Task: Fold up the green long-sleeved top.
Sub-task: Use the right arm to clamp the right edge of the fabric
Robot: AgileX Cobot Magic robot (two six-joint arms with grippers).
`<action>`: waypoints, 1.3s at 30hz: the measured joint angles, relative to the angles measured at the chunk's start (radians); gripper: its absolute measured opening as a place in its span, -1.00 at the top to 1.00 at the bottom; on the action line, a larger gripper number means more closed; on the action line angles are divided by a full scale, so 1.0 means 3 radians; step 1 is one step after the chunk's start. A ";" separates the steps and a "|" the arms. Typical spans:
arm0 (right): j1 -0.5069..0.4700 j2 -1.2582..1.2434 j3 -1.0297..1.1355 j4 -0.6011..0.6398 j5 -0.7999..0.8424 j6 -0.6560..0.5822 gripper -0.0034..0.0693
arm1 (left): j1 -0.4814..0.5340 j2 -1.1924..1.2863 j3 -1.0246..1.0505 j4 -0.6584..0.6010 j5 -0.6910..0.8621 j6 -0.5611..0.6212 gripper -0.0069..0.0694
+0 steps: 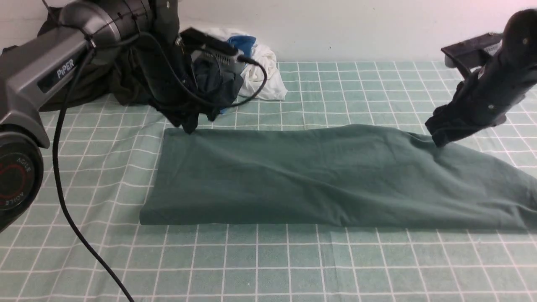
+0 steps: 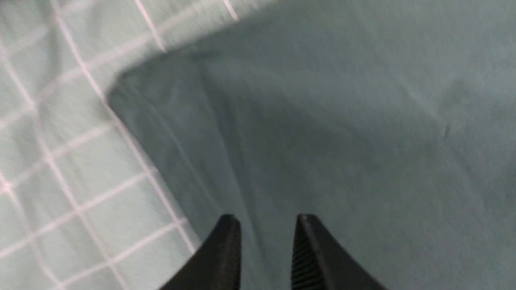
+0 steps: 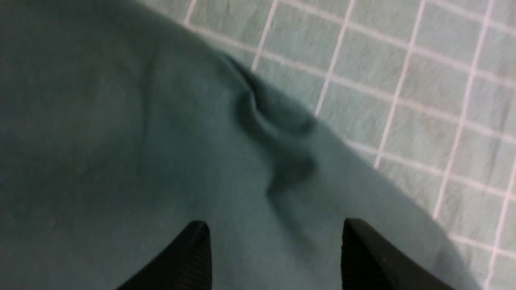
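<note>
1. Both my hands are empty, low over the far edge of the green long-sleeved top (image 1: pixel 314 176).
2. It lies folded into a long band running left to right across the table (image 1: pixel 268 268).
3. My left hand (image 2: pixel 268 219), at its far left corner, is slightly parted.
4. My right hand (image 3: pixel 276 225), at its far right edge, gapes wide.

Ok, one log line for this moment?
dusty-green cotton long-sleeved top: folded into long band | left gripper: open, empty | right gripper: open, empty
</note>
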 joint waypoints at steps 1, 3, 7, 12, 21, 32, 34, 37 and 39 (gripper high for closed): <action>-0.0043 0.0000 0.0136 0.0010 0.0000 0.0035 -0.18 | 0.0000 0.0000 0.0241 -0.0057 0.0000 0.0032 0.63; -0.0109 0.0000 0.0363 0.0010 -0.0051 0.0082 -0.17 | 0.0000 0.0000 0.0600 -0.0094 -0.0004 0.0068 0.77; -0.0253 0.0000 0.0643 0.0010 -0.0285 0.0118 -0.16 | 0.0000 0.0003 0.1088 -0.0107 -0.0095 0.0081 0.82; -0.0734 0.0003 0.0720 0.0010 -0.0663 0.0329 -0.16 | 0.0000 -0.0148 0.1445 -0.0057 -0.0421 0.0052 0.83; -0.1216 0.0003 0.0474 -0.0015 -0.0205 0.0427 -0.17 | -0.0006 -0.0159 0.1466 -0.0023 -0.0459 0.0037 0.83; -0.1220 0.0240 0.0470 -0.0172 -0.0204 0.0533 -0.20 | -0.0007 -0.0159 0.1466 -0.0024 -0.0459 0.0029 0.83; -0.1220 0.0363 0.0470 -0.0176 -0.0223 0.0537 -0.20 | -0.0007 -0.0159 0.1466 -0.0024 -0.0462 0.0029 0.83; -0.1220 0.0430 0.0457 -0.0138 -0.0218 0.0521 -0.20 | -0.0007 -0.0159 0.1466 -0.0024 -0.0462 0.0027 0.83; -0.1220 0.0442 0.0447 -0.0100 -0.0215 0.0467 -0.20 | -0.0010 -0.0159 0.1466 -0.0024 -0.0465 0.0027 0.83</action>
